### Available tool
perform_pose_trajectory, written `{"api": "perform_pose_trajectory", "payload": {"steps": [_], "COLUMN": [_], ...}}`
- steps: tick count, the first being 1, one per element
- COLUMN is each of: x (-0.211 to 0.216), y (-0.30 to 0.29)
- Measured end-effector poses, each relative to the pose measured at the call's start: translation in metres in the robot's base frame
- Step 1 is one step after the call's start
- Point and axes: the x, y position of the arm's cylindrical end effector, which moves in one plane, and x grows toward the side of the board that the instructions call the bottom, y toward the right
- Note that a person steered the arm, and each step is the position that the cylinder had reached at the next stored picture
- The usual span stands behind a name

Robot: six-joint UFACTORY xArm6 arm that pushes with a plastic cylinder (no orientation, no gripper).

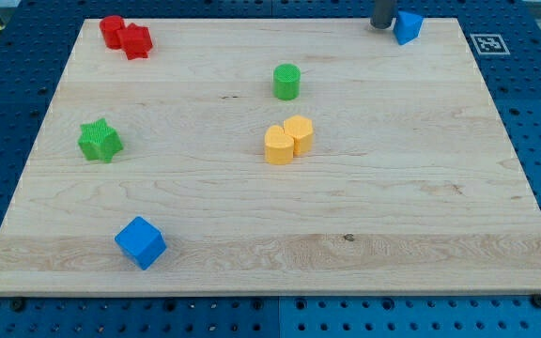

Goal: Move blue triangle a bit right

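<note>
The blue triangle (408,26) lies near the view's top right, close to the top edge of the wooden board (421,188). My tip (383,25) stands right at the triangle's left side, touching it or nearly so. Only the lowest part of the rod shows; the rest is cut off by the view's top edge.
A blue cube (140,242) lies at the bottom left. A green star (100,141) lies at the left. Two red blocks (125,37) sit together at the top left. A green cylinder (287,82) and two yellow blocks (288,140) lie near the middle. A marker tag (487,43) sits at the top right corner.
</note>
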Motion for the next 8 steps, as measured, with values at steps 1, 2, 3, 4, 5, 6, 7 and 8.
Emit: {"api": "perform_pose_trajectory", "payload": {"steps": [1,2,3,4,5,6,7,8], "x": [-0.008,-0.008,-0.002,0.017,0.018,0.002,0.001,0.004], "y": [0.0,0.0,0.0,0.0,0.013,0.03,0.031,0.031]}}
